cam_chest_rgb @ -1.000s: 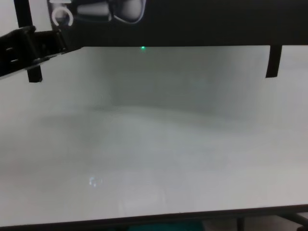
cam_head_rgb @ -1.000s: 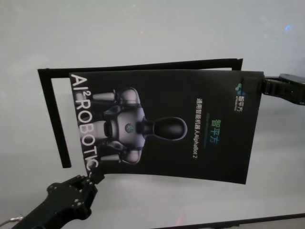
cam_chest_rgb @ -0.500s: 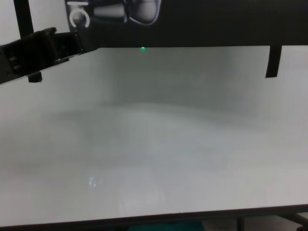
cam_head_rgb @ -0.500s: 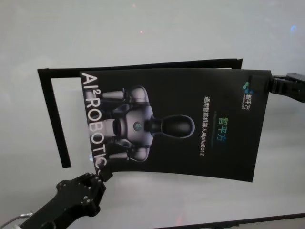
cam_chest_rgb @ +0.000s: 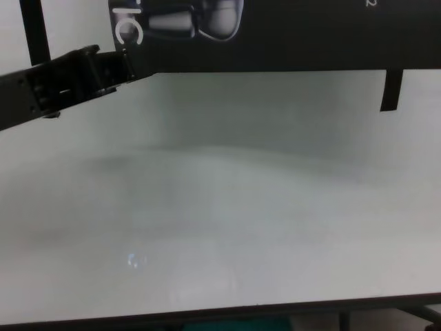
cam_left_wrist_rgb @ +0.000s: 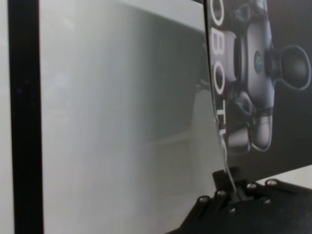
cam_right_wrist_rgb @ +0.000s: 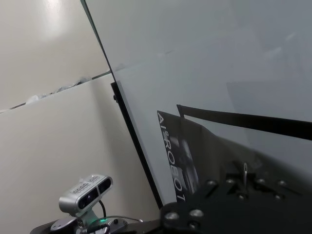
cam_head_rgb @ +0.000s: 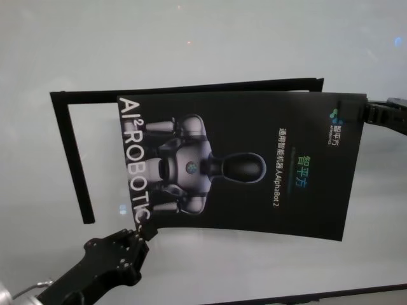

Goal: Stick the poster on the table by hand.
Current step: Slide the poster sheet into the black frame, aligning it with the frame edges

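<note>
1. Gripping the poster [cam_head_rgb: 254, 165] at its near-left corner, beside the letters "ROBOTIC", the left gripper [cam_head_rgb: 141, 232] has its fingers clamped on the sheet's edge; the left wrist view shows the thin edge pinched between them.
2. Held above the table [cam_head_rgb: 191, 38], the poster is raised off the white surface, its near edge slightly curved.
3. Lying flat on the table, a black strip frame [cam_head_rgb: 70, 152] shows past the poster's left and far edges.
4. At the poster's far-right corner the right gripper [cam_head_rgb: 367, 114] is closed on the sheet, next to the small logo.
</note>
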